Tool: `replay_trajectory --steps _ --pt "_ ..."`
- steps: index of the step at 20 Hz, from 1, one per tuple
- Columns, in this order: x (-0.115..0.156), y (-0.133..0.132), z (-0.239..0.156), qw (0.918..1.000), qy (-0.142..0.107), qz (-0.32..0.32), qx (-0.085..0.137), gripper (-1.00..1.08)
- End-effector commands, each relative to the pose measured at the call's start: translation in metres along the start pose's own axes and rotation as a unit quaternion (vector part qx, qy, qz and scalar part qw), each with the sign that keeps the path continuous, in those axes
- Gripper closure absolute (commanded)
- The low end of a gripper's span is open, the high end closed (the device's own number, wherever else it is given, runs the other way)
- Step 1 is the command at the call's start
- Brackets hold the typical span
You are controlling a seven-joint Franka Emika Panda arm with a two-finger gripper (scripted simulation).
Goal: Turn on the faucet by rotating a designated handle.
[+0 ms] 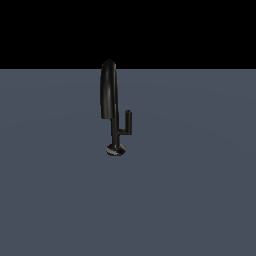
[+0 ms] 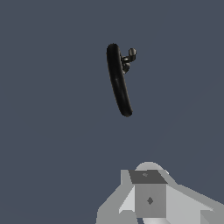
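Note:
The glossy black faucet (image 1: pixel 115 127) stands upright on the grey floor in the middle of the exterior view, on a round disc base (image 1: pixel 116 149). Its thick arched spout (image 1: pixel 108 90) rises above the stem. The handle (image 1: pixel 128 120) is a short black peg on a small L-shaped arm, on the exterior view's right of the stem. In the wrist view I see the faucet from above: the spout (image 2: pixel 118 81) and the handle (image 2: pixel 131 54) beside it. My gripper (image 2: pixel 148 186) shows only as grey blocks at the picture's edge, well apart from the faucet. It holds nothing. It is out of the exterior view.
A flat blue-grey floor (image 1: pixel 200 200) lies around the faucet on all sides. Beyond its far edge the background is black.

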State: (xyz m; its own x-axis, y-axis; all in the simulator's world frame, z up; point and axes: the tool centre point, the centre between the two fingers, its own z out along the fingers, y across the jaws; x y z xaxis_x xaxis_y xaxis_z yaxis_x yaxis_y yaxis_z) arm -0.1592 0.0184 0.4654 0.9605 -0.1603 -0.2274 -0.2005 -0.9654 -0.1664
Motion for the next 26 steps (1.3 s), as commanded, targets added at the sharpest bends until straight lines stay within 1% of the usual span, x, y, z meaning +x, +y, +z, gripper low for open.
replay_trajectory --steps 1,5,8,11,14,17,20,23,26 --pt "0.015 -0.001 0.003 0.9995 -0.019 0.019 0.018 1.08" --pt "0.039 -0.001 0.01 0.9963 -0.051 0.051 0.048 1.08" --pt "0.058 -0.001 0.017 0.9919 -0.075 0.074 0.07 1.08" --pt "0.076 0.0 0.024 0.9857 -0.1 0.099 0.093 1.08" --pt "0.094 0.002 0.032 0.9775 -0.125 0.123 0.117 1.08" --pt "0.112 0.004 0.042 0.9672 -0.15 0.148 0.141 1.08" --pt "0.13 0.007 0.053 0.9547 -0.176 0.173 0.166 1.08" --pt "0.148 0.01 0.066 0.9396 -0.203 0.199 0.191 1.08" --pt "0.166 0.013 0.08 0.9217 -0.23 0.225 0.216 1.08"
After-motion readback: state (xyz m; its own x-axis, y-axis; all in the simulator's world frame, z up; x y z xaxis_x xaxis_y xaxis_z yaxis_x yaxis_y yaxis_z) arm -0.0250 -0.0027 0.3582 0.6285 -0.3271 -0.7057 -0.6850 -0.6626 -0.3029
